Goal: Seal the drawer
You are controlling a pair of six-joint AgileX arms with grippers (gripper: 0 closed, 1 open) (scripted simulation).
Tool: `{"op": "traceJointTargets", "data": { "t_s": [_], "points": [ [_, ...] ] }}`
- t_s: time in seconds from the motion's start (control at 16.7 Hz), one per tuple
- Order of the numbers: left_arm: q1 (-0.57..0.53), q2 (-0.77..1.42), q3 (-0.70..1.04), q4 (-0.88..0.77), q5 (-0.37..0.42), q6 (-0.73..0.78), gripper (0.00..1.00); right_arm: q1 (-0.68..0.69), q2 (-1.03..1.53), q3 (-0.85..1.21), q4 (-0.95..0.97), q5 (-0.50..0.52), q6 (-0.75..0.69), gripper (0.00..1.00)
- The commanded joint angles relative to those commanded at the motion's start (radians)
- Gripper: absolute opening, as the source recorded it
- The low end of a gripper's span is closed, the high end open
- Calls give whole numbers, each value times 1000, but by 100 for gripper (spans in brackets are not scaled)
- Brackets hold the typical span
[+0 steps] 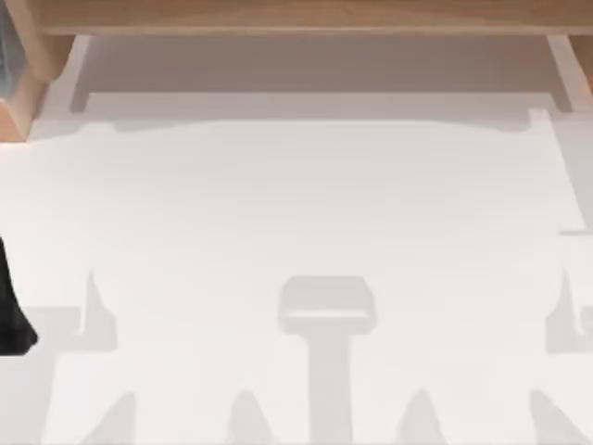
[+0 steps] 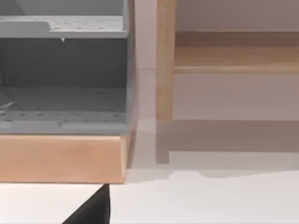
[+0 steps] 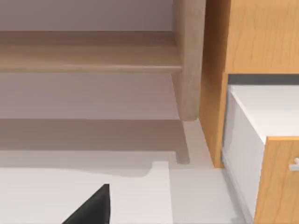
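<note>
We judge this to be the opening of the job: nothing touches the drawer (image 3: 247,140) yet, and it stands pulled out of the wooden cabinet (image 3: 252,42) in the right wrist view, its pale side and white top jutting forward of the cabinet's face, with a wooden front panel (image 3: 280,179) and what may be a small metal handle (image 3: 294,164) at the picture's edge. Taking the drawer as our landmark, the thin wooden post (image 3: 189,60) of a low shelf frame stands just beside the cabinet that holds it, and the white bench (image 3: 56,196) spreads out in front. A dark wedge of our right tool (image 3: 91,207) shows near the camera, well short of the drawer; we cannot tell whether its fingers are apart or together. The next move, as we see it, calls for bringing that tool round to the drawer's front panel and pushing it squarely into the cabinet. The post could catch the arm if it swings in from the shelf side, so the approach should come from in front. Well apart from the drawer, the left wrist view shows a grey perforated shelf unit (image 2: 63,60) on a wooden base (image 2: 60,158), plus a dark sliver of the left tool (image 2: 91,210), its state equally unclear; that arm appears parked at the bench's left edge (image 1: 11,306).
</note>
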Motion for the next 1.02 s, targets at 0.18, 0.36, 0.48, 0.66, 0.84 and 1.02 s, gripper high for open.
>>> {"op": "traceJointTargets", "data": {
  "t_s": [0.18, 0.36, 0.48, 0.66, 0.84, 1.02],
  "points": [
    [0, 0, 0, 0, 0, 0, 100, -13, 14, 9, 12, -13, 0, 100],
    [0, 0, 0, 0, 0, 0, 100, -112, 114, 65, 90, -112, 4, 100],
    [0, 0, 0, 0, 0, 0, 100, -218, 233, 119, 167, -218, 8, 100],
    [0, 0, 0, 0, 0, 0, 100, -400, 471, 209, 295, -401, 14, 100],
    [0, 0, 0, 0, 0, 0, 100, -574, 709, 295, 417, -573, 17, 100],
    [0, 0, 0, 0, 0, 0, 100, -709, 879, 364, 514, -704, 19, 100]
  ]
}}
